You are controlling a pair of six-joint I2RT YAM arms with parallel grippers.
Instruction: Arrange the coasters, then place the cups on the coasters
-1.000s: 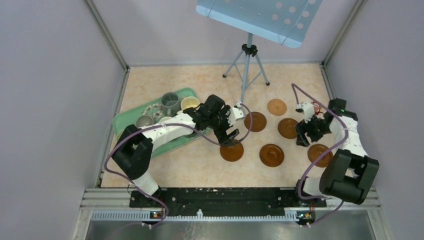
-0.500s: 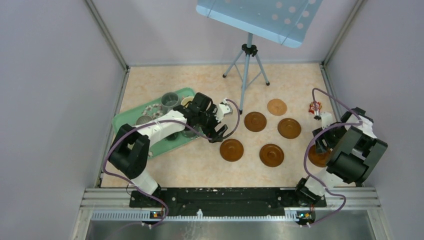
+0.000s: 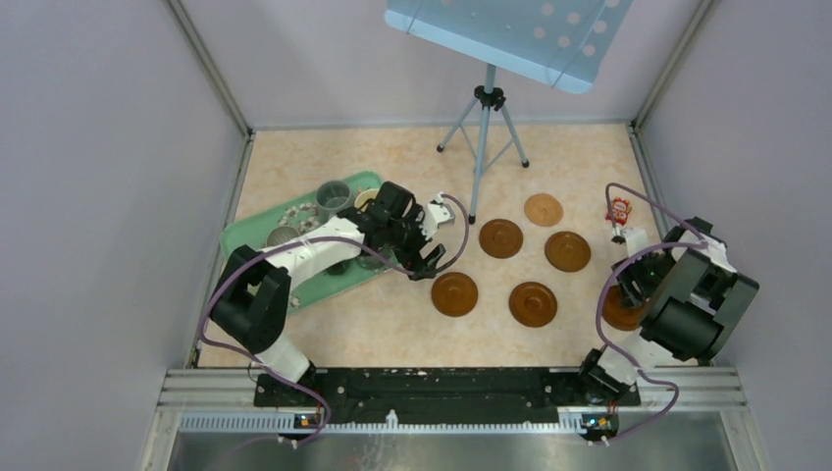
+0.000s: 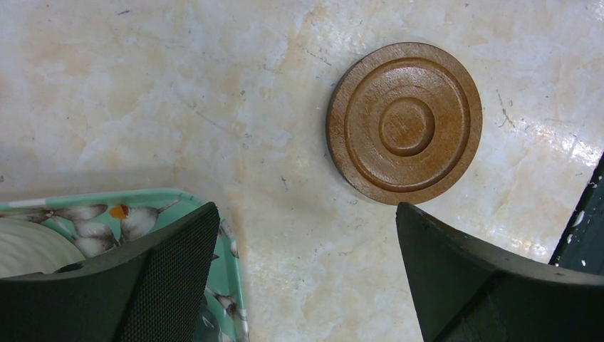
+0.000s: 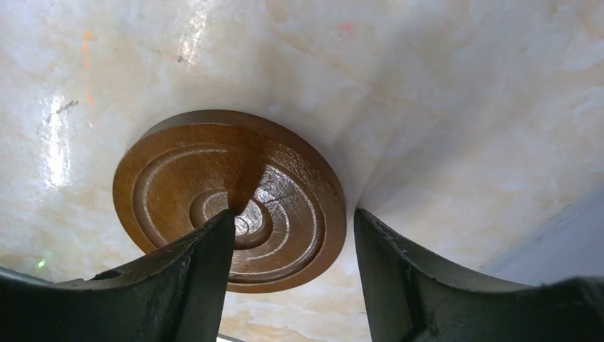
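**Top view.** Five coasters (image 3: 533, 304) lie flat and apart from one another on the table (image 3: 392, 324), at centre and toward 2 o'clock. A sixth coaster (image 3: 612, 314) lies at 4 o'clock, partly hidden under the right arm. The cups (image 3: 334, 196) stand on a green tray (image 3: 243, 247) at 9 o'clock. The left gripper (image 3: 424, 267) hangs at the tray's 3 o'clock edge, near the closest coaster. The right gripper (image 3: 626, 287) is over the sixth coaster, and its jaw state cannot be read here. A small red object (image 3: 618, 209) lies at 2 o'clock.

**Left wrist view.** The left gripper (image 4: 306, 274) has its jaws wide apart and holds nothing. One coaster (image 4: 404, 122) lies flat on bare table at 1 o'clock of the gripper, clear of both fingers (image 4: 164, 278). The tray corner (image 4: 231, 246) sits at 8 o'clock, with a pale cup (image 4: 28, 246) partly visible on it.

**Right wrist view.** The right gripper (image 5: 292, 263) has its jaws apart, not clamped. A coaster (image 5: 228, 192) lies flat at 9 o'clock. One finger (image 5: 185, 278) overlaps its centre, the other stands outside its rim. Contact cannot be judged.
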